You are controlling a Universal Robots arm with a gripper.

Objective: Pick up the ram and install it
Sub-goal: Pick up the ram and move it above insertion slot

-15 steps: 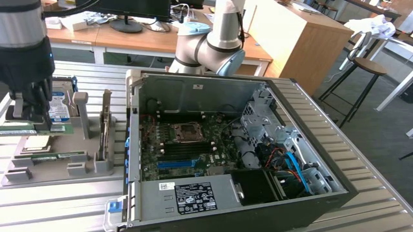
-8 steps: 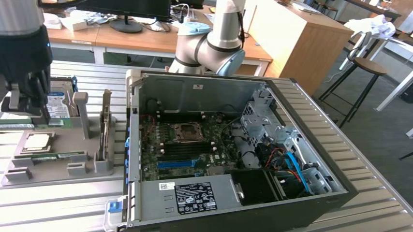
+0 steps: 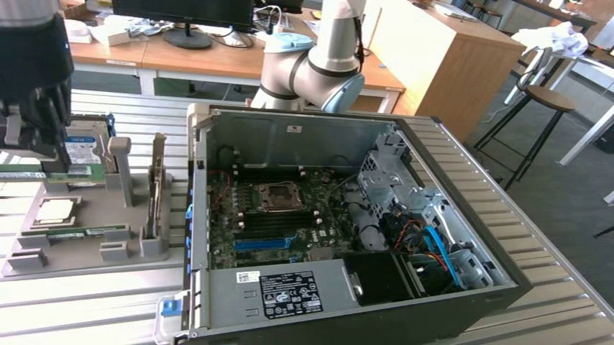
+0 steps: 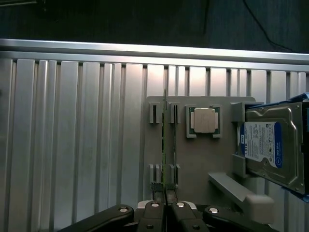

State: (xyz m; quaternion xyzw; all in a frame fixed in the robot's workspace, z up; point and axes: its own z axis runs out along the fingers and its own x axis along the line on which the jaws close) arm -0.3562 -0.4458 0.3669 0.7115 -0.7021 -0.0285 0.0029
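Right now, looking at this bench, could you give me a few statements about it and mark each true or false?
1. The ram is installed in the computer. False: it stands on edge in slots of the grey holder.
2. The computer's side is open, with its board showing. True.
3. On the holder, the processor lies between the ram and the drive. True.
4. The gripper is wide open. False: it is shut, in line with the ram's end.

Silver hard drive [image 4: 273,145] cut off at picture edge, end of ram [image 4: 164,140] hidden between tool [image 4: 166,192] fingers, tool body cropped.
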